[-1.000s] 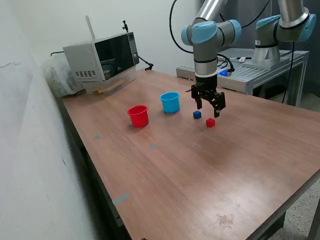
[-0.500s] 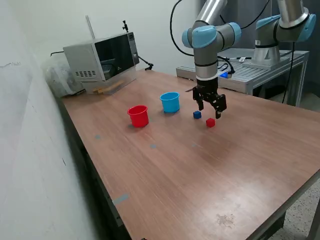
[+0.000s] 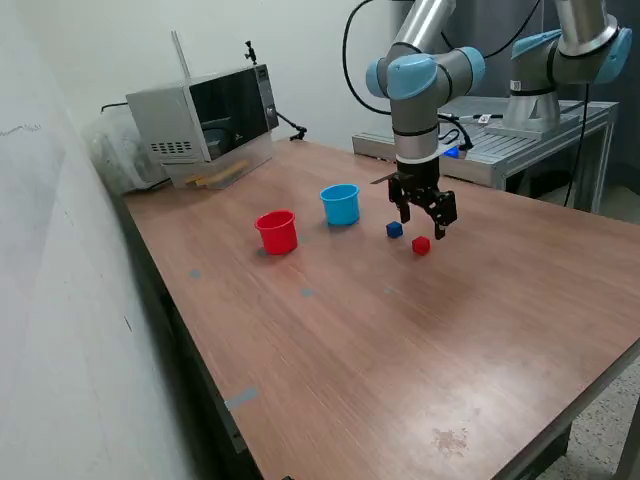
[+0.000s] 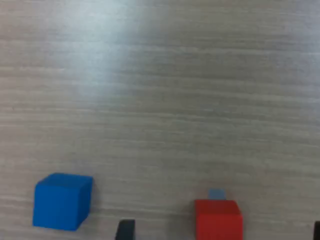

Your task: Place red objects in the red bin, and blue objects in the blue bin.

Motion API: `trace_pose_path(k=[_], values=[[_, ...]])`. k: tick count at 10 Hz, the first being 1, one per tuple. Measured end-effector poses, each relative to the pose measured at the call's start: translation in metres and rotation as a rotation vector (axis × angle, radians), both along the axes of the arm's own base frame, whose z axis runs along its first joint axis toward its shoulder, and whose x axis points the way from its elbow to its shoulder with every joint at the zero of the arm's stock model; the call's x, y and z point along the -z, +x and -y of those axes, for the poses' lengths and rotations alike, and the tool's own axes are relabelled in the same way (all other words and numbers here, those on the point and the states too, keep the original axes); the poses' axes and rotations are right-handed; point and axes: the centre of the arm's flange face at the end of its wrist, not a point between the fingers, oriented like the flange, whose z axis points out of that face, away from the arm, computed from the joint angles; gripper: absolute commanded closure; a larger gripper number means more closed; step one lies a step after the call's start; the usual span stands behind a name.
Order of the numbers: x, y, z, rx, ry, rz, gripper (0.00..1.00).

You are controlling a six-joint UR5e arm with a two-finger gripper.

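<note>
In the exterior view a red cube (image 3: 421, 245) and a dark blue cube (image 3: 395, 229) lie on the wooden table. My gripper (image 3: 420, 225) hangs open just above them, nearly over the red cube, holding nothing. The red bin (image 3: 277, 231) and the light blue bin (image 3: 340, 204) stand upright toward the exterior view's left of the cubes. The wrist view shows the blue cube (image 4: 62, 201) and the red cube (image 4: 218, 220), the red one lying between two dark fingertips (image 4: 125, 230) that only just show at the picture's edge.
A microwave (image 3: 205, 120) sits at the table's far corner. A second arm's base (image 3: 545, 95) stands on a metal bench (image 3: 500, 150) behind the table. Small tape marks (image 3: 307, 293) dot the tabletop. The table's front edge (image 3: 560, 415) runs along the exterior view's right.
The gripper has shifted slightly toward the exterior view's right, staying open above the cubes. The cubes and both bins have not moved.
</note>
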Motion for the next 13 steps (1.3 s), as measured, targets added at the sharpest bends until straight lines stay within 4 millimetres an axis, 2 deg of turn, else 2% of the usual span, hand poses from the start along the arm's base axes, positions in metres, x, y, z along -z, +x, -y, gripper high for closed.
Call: trace_pose_path(k=[13], values=[[0.011, 0.009, 0.036, -0.043, 0.001, 0.005, 0.0]])
